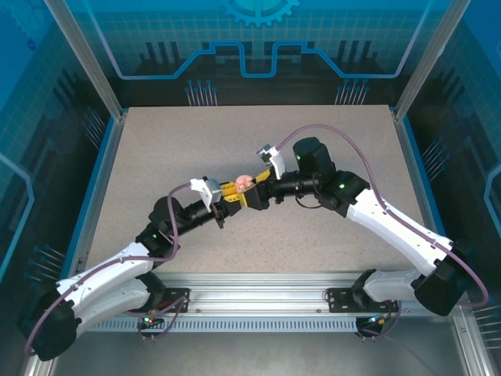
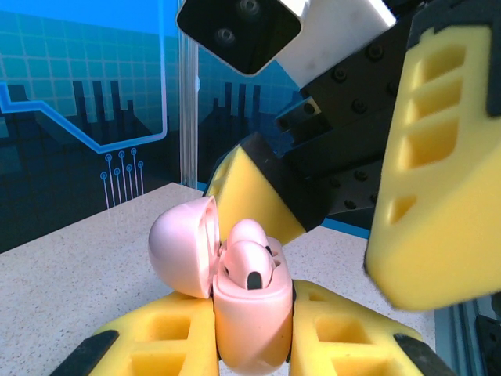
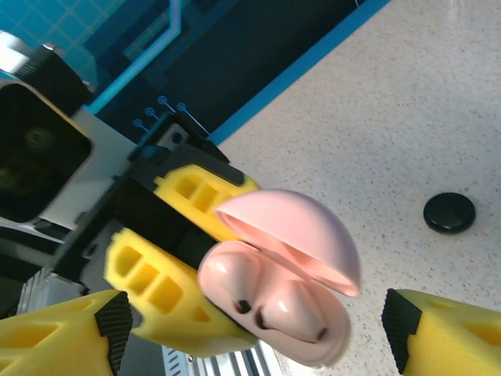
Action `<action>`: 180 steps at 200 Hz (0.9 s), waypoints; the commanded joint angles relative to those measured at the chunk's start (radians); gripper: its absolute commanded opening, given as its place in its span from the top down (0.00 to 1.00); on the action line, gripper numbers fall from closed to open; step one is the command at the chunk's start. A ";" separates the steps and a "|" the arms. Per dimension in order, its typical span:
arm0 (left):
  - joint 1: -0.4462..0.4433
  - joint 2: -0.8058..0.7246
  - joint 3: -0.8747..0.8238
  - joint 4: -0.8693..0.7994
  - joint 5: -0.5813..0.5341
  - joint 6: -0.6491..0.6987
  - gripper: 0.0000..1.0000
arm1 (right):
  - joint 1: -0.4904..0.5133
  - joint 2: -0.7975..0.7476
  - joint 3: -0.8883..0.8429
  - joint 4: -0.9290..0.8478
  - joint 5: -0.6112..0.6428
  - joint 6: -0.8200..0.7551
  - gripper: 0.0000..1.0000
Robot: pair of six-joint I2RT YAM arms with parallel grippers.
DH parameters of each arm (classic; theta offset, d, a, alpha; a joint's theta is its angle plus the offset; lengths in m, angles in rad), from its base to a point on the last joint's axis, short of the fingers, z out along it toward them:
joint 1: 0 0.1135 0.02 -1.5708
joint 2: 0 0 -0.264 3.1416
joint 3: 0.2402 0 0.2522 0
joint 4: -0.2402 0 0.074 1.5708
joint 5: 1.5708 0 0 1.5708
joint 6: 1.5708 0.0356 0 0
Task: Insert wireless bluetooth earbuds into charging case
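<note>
mostly the pink case (image 2: 252, 333) hides its two seated earbuds (image 2: 249, 262).

A black round case (image 3: 449, 212) lies on the speckled table (image 1: 196, 149).

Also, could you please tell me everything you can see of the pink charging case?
The pink case is a small, rounded, glossy, plastic-looking shell. Its hinged lid stands open. Two pink earbuds sit in the base. The left tool is shut on the base, yellow pads pressing both sides, holding it apparently off the table. The right tool is open, its fingers on either side without touching.
</note>
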 commanded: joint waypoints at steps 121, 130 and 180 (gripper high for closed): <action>-0.007 -0.002 0.036 0.010 0.021 -0.017 0.94 | -0.006 -0.090 0.015 0.017 0.018 -0.089 0.25; -0.007 -0.004 0.036 0.009 0.021 -0.018 0.94 | -0.009 -0.093 0.017 0.002 0.033 -0.096 0.24; -0.007 -0.055 0.038 -0.156 -0.049 -0.049 0.93 | -0.040 -0.142 0.010 -0.166 0.320 -0.103 0.17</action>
